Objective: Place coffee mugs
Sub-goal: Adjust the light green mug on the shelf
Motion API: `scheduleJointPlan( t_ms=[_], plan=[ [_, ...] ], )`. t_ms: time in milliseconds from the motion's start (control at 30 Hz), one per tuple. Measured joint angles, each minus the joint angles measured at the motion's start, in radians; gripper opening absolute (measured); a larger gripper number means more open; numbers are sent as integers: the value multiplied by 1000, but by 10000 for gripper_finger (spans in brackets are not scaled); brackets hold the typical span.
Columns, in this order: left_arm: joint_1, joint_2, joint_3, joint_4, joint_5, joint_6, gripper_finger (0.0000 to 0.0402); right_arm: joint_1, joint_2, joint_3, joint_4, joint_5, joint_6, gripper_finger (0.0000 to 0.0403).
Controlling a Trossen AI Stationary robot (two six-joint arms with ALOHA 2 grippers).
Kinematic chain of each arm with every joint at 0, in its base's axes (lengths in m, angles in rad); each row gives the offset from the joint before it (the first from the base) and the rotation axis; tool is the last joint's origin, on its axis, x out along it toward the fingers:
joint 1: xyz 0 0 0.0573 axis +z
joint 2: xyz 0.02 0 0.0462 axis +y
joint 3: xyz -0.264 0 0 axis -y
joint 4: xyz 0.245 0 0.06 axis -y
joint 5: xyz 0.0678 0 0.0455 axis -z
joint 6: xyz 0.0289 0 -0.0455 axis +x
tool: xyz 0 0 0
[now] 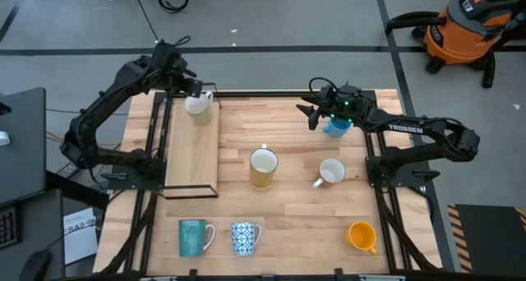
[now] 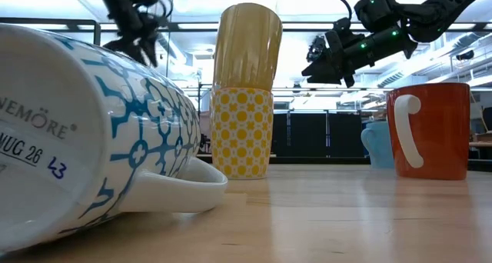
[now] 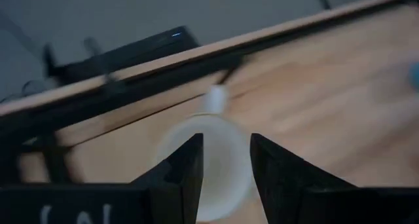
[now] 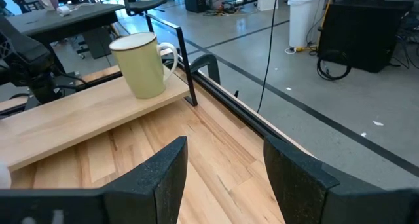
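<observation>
Both my arms are matte black throughout, built of slim jointed links with rounded housings at the joints. My right arm (image 1: 419,137) carries white block lettering reading TROSSEN along its forearm link. Small green indicator lights glow on the wrist housing behind my right gripper (image 1: 315,115), also visible from table height. Thin black cables loop off that wrist and along the link. My left arm (image 1: 107,108) shows the same black finish, with cabling bunched near the wrist behind my left gripper (image 1: 196,90). My fingers (image 4: 163,175) are flat, dark, angular plastic plates with chamfered inner edges; white markings show on the left gripper's body.
</observation>
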Motion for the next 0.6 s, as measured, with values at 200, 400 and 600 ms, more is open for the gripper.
scheduleJointPlan(
  t_ms=[200, 400, 600],
  plan=[
    [-137, 0, 13, -1, -14, 36, 131, 0, 0, 0, 0, 0, 0, 207],
    [-237, 25, 12, -8, -170, 6, 130, 0, 0, 0, 0, 0, 0, 207],
    [-278, 98, 12, -17, -207, -1, 130, 0, 0, 0, 0, 0, 0, 207]
  ],
)
